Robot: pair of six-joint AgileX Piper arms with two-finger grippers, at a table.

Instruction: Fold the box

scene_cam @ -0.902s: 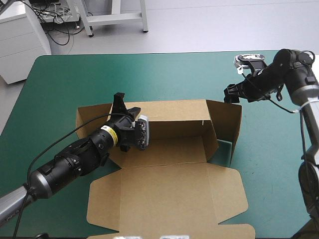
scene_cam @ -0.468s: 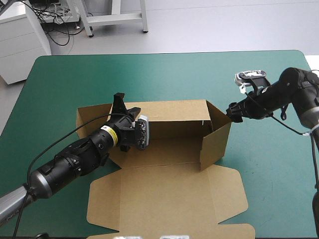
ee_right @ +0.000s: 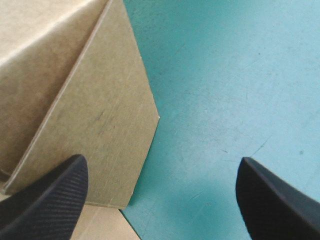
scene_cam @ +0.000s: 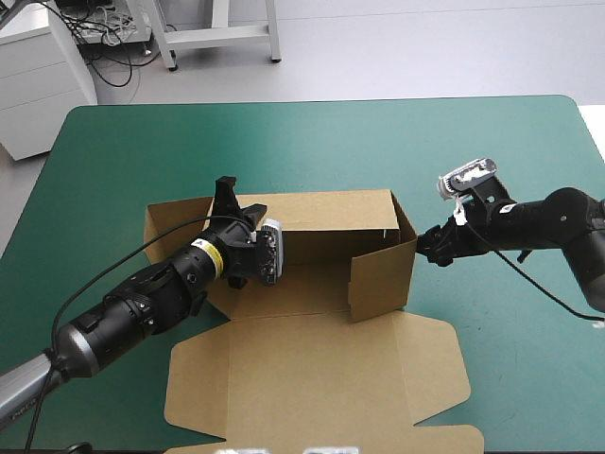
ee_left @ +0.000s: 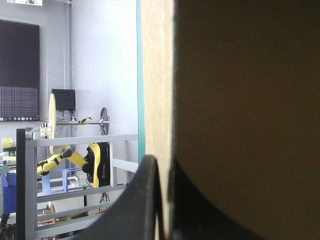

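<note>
Right tool (scene_cam: pixel 436 248) lower, box (scene_cam: pixel 378 279) flap swung inward

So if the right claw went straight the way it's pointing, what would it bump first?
Most likely the box. The right claw is open and aims at the box's raised end flap, just ahead of it. The exact gap is hard to judge.

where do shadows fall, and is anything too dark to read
Left wrist view: the box face beside the fingers is in deep shadow, its edge lit. High view: even light, soft shadow under the left gripper. Right wrist view: even, no glare on the cover.
</note>
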